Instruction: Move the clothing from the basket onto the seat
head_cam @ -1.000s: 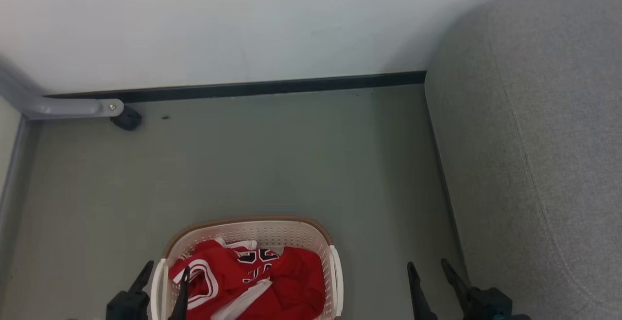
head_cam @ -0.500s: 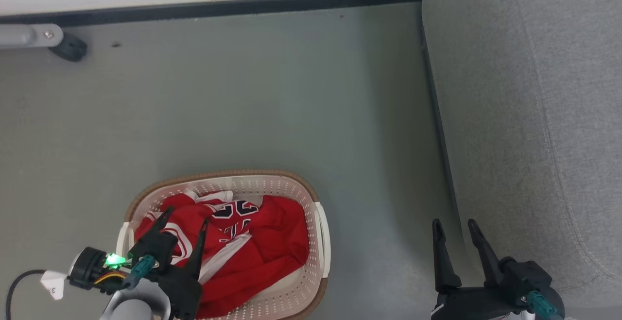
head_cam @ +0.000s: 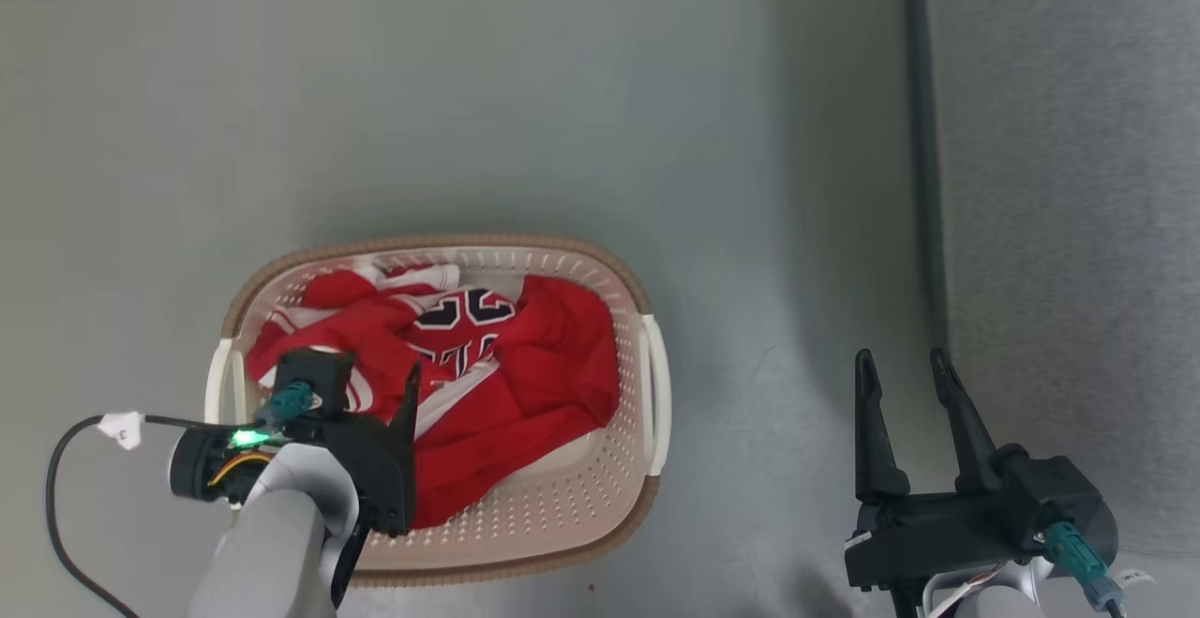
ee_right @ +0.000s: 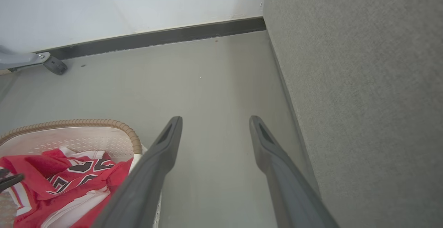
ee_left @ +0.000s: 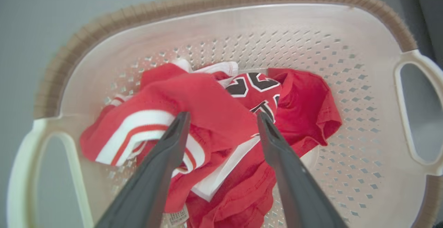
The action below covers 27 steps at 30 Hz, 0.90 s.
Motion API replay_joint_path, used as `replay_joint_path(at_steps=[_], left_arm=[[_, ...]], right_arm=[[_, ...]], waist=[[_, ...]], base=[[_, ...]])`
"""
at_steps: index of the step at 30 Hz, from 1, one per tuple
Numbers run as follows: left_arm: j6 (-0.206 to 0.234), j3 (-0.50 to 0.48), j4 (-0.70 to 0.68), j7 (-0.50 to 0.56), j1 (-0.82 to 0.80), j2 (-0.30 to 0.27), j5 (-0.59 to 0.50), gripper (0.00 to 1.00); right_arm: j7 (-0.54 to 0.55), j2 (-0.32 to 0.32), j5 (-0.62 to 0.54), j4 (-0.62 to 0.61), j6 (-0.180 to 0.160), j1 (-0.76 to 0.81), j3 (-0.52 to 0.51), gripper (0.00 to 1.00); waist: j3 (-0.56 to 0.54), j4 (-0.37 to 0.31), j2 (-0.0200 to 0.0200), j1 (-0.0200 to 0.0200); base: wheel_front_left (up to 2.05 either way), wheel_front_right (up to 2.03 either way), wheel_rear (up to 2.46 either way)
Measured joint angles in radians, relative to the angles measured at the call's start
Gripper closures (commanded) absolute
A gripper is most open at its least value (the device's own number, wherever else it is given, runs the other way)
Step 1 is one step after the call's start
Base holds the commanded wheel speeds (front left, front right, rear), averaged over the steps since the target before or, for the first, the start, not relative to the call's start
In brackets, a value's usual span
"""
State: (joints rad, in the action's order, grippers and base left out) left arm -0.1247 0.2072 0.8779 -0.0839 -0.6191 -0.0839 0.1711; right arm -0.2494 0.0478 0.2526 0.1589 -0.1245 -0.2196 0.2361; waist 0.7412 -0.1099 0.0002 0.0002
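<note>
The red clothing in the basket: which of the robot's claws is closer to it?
Left. The left claw hangs open directly over the red clothing inside the basket; the right claw is open above the floor, between the basket and the grey seat.

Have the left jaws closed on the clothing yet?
No, the left gripper has its jaws wide apart above the clothing in the basket.

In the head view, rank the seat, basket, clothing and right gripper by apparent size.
1. seat and basket: look alike, seat cropped, so unranked.
2. clothing
3. right gripper, though nearer the camera
</note>
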Motion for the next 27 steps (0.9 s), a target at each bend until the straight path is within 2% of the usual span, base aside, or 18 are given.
replay_joint_path(at_steps=[12,27], left_arm=[[0.0,-0.059,0.147,0.111,-0.101,0.019,0.099,0.0],[0.0,0.059,0.176,0.137,-0.18,0.04,0.154,0.0]], right_arm=[[0.0,0.0,-0.016,-0.029,0.0,0.0,0.026,0.0],[0.0,0.001,-0.025,-0.061,0.0,-0.001,0.036,0.0]], waist=[[0.077,0.061,0.0,-0.0002],[0.119,0.058,-0.0002,-0.0001]], base=[[0.0,0.0,0.0],[0.0,0.0,0.0]])
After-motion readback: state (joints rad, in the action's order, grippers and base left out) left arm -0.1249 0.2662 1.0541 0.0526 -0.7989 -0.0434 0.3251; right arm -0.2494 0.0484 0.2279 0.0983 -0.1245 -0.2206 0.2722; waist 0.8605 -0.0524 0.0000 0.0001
